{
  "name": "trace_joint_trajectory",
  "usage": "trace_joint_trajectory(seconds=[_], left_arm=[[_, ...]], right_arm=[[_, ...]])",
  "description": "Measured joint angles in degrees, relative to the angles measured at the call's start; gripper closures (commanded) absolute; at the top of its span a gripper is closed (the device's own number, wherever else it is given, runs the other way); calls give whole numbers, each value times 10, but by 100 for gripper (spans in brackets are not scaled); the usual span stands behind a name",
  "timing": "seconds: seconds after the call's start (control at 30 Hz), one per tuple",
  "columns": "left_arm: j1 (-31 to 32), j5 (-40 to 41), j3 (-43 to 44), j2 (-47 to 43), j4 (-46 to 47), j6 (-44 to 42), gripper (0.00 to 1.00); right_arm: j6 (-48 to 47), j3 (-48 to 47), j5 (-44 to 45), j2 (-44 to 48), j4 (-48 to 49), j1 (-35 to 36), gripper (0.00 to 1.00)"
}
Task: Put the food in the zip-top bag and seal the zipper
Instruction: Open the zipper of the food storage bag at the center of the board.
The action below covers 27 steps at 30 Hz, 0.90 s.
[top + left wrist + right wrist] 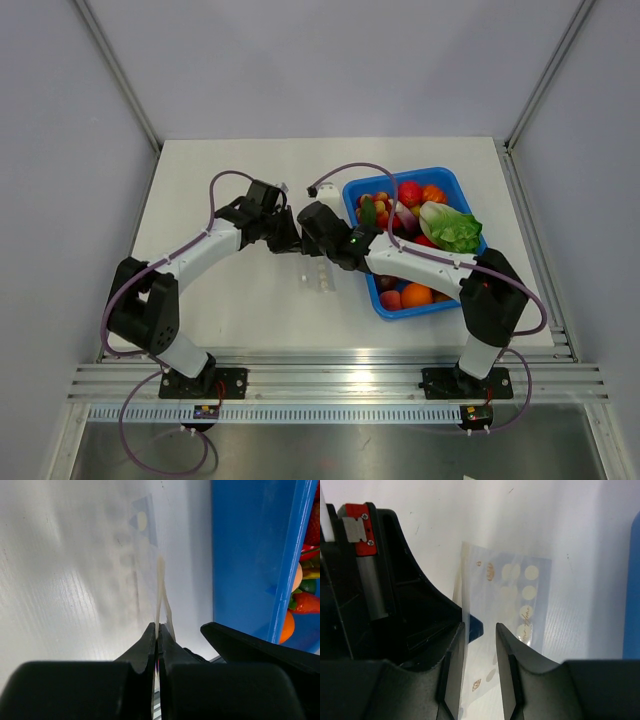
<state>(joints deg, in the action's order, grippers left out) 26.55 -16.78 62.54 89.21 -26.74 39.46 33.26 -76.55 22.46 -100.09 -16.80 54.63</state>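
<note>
The zip-top bag (318, 276), clear with small printed specks, reaches from the table up to both grippers at the table's middle. My left gripper (158, 626) is shut on the bag's thin pale edge (160, 582), which I see end-on and which splits into two strips beyond the jaws. I cannot tell whether that edge is the zipper. My right gripper (480, 626) is open right beside it, with the bag's film (520, 590) running between its fingers along the left one. In the top view the left gripper (283, 232) and the right gripper (303, 230) nearly touch. The food is not to be made out.
A blue tray (400, 176) stands at the right, just past the right arm, with orange, red and peach fruits and a leafy cabbage (450, 228) in it. Its wall (250, 555) rises close beside the left gripper. The tray's edge (635, 590) shows at the right wrist view's right border.
</note>
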Motion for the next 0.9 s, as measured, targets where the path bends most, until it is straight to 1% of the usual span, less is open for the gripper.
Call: trace_joint_trajectory(seconds=[0.27,0.6,0.9], left_arm=[[0,-2,0,0,-8,-4,100],[0,-1,0,0,-17,-6,100],[0,0,1,0,-19,-7,100]], right_arm=[[10,25,-40,13,8,0,66],[16,41,-70,22,11,0,66],[16,45,-72,30,10,8,65]])
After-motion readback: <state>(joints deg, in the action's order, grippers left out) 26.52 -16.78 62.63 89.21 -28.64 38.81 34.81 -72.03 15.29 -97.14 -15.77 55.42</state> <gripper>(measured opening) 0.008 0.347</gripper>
